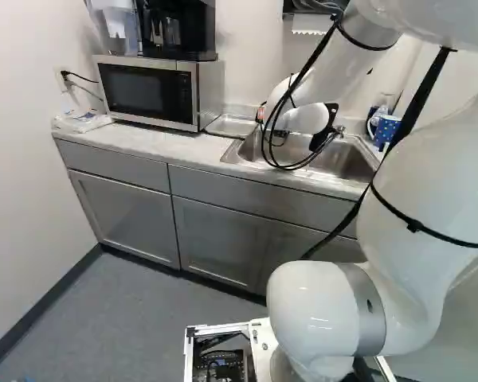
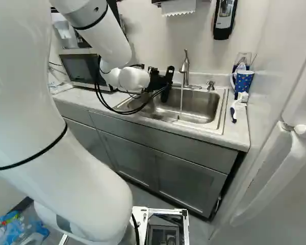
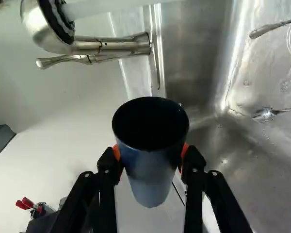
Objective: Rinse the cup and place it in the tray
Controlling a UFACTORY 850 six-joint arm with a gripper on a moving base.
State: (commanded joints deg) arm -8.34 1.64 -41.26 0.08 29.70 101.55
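My jaws clench a tapered blue-grey cup (image 3: 152, 172) at the rectangular steel sink (image 2: 201, 108)—metal utensils (image 3: 265, 114) lying inside the sink!

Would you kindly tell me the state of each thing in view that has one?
Cup: gripped, mouth uncovered
Pincer: shut on cup
Faucet: running
Sink: wet
Spoon: lying in sink
Microwave: door shut
Cabinet doors: closed
Dotted mug: upright
Paper towel: end hanging
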